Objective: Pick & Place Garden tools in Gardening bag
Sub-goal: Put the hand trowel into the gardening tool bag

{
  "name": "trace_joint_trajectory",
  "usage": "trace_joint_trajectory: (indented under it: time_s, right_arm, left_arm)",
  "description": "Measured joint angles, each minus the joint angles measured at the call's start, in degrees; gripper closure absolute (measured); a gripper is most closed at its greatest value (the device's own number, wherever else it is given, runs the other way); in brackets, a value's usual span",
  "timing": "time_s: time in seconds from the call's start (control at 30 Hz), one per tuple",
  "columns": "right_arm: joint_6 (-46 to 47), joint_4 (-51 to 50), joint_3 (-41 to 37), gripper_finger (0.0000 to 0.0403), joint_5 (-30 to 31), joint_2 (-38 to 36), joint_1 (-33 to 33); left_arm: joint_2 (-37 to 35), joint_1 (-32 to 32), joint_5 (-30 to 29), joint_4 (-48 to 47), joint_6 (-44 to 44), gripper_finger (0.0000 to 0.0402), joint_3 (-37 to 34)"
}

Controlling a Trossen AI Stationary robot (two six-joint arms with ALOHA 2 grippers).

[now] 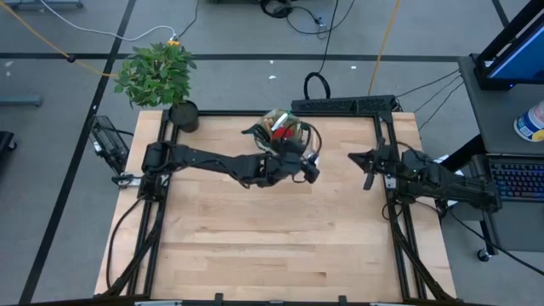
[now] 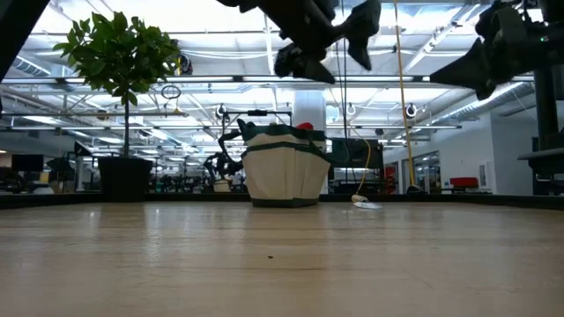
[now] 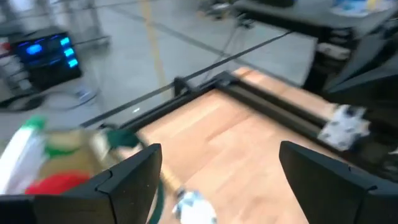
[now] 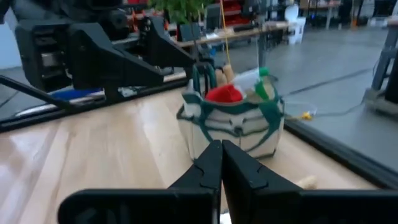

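left gripper [image 1: 311, 167]: fingers spread, holding nothing, raised above the table just beside gardening bag [image 2: 284, 172] | right gripper [image 1: 369, 174]: clenched, empty, parked near the right frame rail | bag: upright at far-centre table edge; red gloves [image 4: 224, 94] and green-white bottle [image 4: 251, 79] poke from its top | potted plant [image 1: 158, 75]: far-left corner

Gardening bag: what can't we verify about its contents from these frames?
- High view: left pincer overlaps the gardening bag, hiding part of its mouth.
- Low view: bag wall hides almost everything inside.
- Left wrist view: blurred; tools indistinct.
- Right wrist view: only red glove, bottle and wooden handle tops show.
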Motion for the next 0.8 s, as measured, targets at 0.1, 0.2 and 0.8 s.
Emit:
trace_joint_trajectory:
  time_s: [0.1,0.2,0.8]
  right_arm:
    - [1.5,1.1,0.0,0.0403,-0.1,2.0,0.0]
    - [3.4,5.1,0.0,0.0403,-0.1,5.5,0.0]
    - [3.7,13.4,9.8,0.0391,1.4,35.6,-2.1]
  left_arm:
    - [0.0,-1.3,-2.5,-3.7,-2.8,0.0069,0.0]
    - [-0.9,-2.5,-2.3,-7.3,-2.7,0.0069,-0.1]
    - [-19.9,-5.4,3.5,-35.6,-8.6,0.0069,-5.0]
